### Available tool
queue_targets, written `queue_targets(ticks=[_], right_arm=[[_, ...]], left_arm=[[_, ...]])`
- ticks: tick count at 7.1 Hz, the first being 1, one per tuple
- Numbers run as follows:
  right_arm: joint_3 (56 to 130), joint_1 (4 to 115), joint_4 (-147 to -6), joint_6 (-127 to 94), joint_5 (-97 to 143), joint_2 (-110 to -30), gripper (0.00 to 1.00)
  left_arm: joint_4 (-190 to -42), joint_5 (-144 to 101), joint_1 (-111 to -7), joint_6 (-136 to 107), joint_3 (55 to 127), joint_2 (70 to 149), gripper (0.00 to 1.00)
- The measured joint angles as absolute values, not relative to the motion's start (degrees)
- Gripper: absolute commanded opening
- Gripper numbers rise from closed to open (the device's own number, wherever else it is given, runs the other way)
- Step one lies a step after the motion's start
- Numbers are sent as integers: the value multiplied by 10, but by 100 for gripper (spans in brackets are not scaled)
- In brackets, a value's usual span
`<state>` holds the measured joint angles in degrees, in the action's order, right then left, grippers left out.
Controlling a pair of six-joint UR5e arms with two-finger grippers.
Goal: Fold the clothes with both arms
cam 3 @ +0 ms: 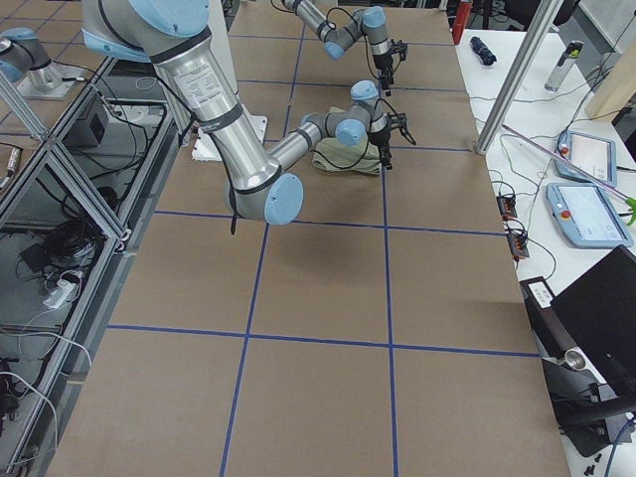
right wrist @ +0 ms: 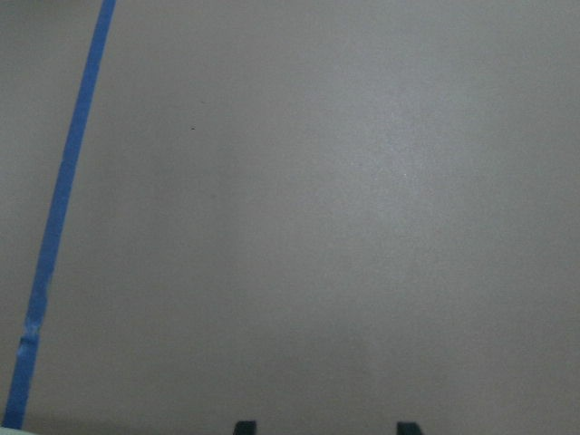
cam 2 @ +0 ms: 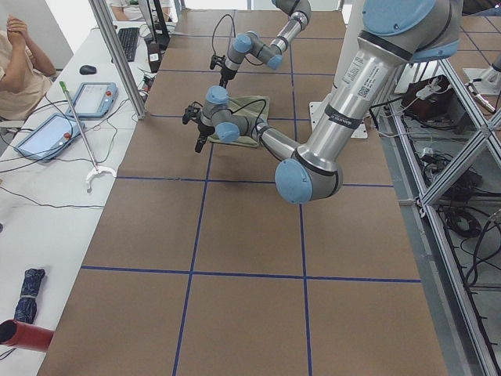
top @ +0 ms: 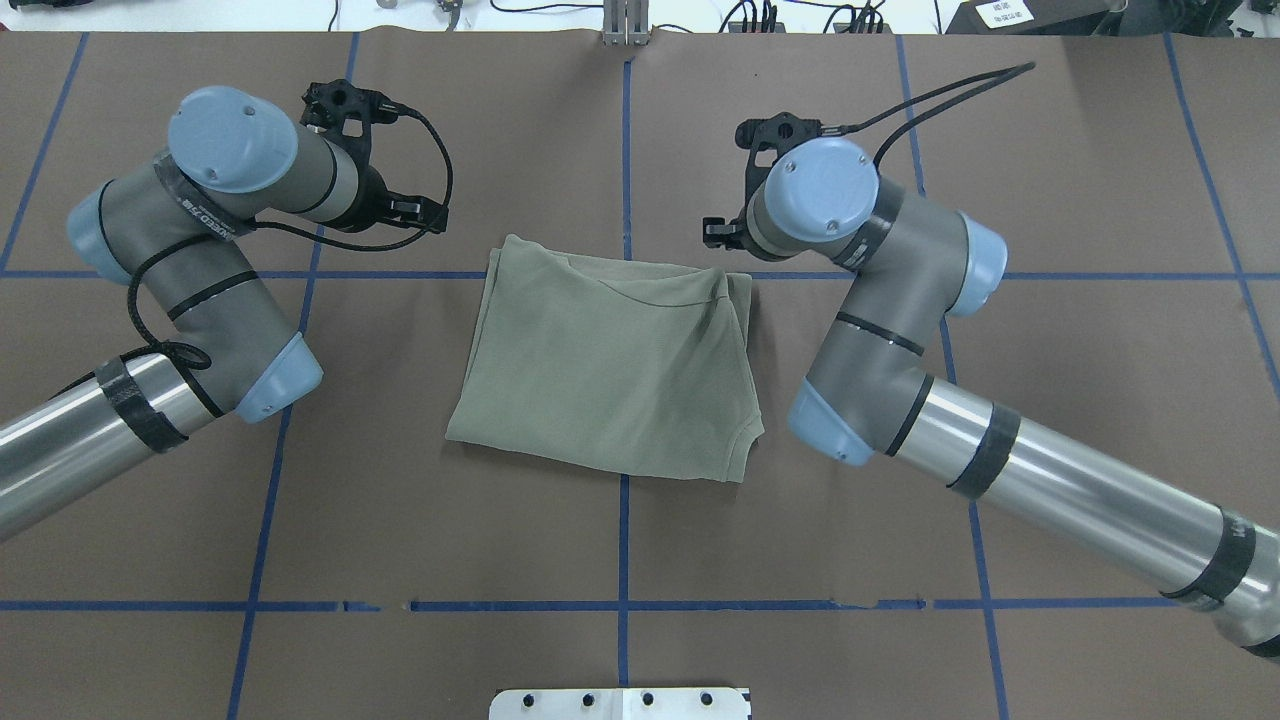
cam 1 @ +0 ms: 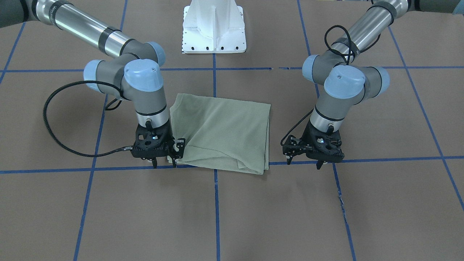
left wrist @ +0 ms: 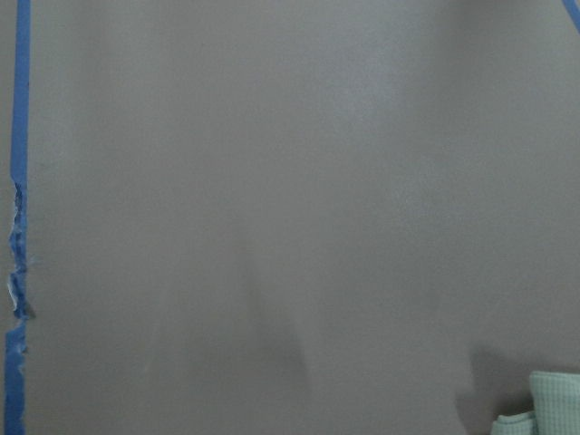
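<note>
Sage-green folded shirt (cam 1: 221,134) is flanked by left gripper (cam 1: 303,164) and right gripper (cam 1: 165,165), both with fingers (cam 1: 318,165) spread apart.

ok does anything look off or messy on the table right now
The folded shirt is lopsided: its sides splay instead of running square, and lower layers poke out along the edge on the robot's right. A blue tape line in the left wrist view is torn and frayed. Nothing else stands out.
</note>
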<state>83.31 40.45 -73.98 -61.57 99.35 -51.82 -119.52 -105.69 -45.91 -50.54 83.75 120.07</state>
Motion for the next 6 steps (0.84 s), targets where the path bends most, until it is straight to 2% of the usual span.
queue_targets(ticks=[3,6], right_arm=[[927,559,-885,-381,1156,-573,100],[959,737,-950,-82,1258,-696,100]], left_arm=[[-1108,-1109,-536,-343,955,1111,100],[-1070,-1221,-714,-75,1008,979,100]])
